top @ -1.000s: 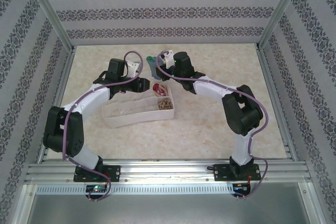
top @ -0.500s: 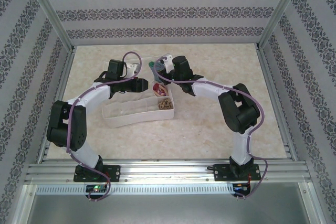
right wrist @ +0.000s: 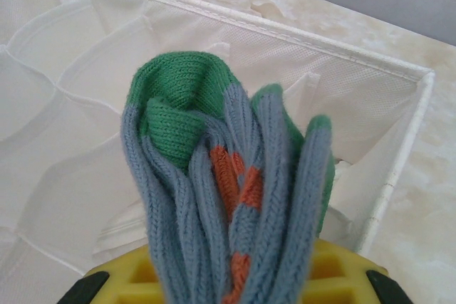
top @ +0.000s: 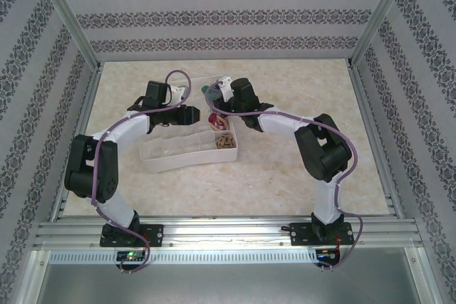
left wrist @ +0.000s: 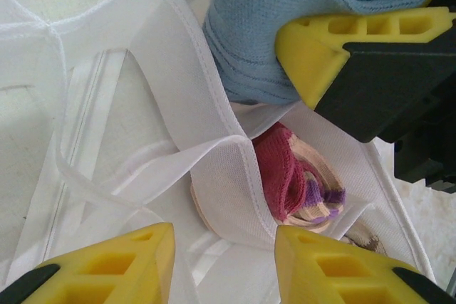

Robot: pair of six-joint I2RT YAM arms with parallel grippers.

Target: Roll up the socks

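Note:
A rolled blue sock (right wrist: pixel 228 197) with a green toe and orange stripes is squeezed in my right gripper (right wrist: pixel 231 284), which is shut on it above the back right corner of the white fabric box (right wrist: pixel 299 33). From above, that sock (top: pixel 208 92) hangs at the box's (top: pixel 164 161) far end, under the right gripper (top: pixel 216 95). A rolled tan sock with a maroon toe (left wrist: pixel 288 179) sits in a compartment, and a brown argyle roll (top: pixel 224 141) lies in the one beside it. My left gripper (left wrist: pixel 224 268) hovers open over the box dividers, just short of the maroon roll. The blue sock (left wrist: pixel 285 26) shows beyond it.
Thin white dividers (left wrist: pixel 214 126) split the box into small cells; those on the left hold nothing. The right gripper's yellow fingers (left wrist: pixel 356 40) sit close above the left gripper's view. Bare marbled tabletop (top: pixel 285 169) surrounds the box, with patterned walls on three sides.
My right gripper has carried the blue sock a little left and down toward the box's far corner. The left arm has shifted slightly, its gripper staying over the box.

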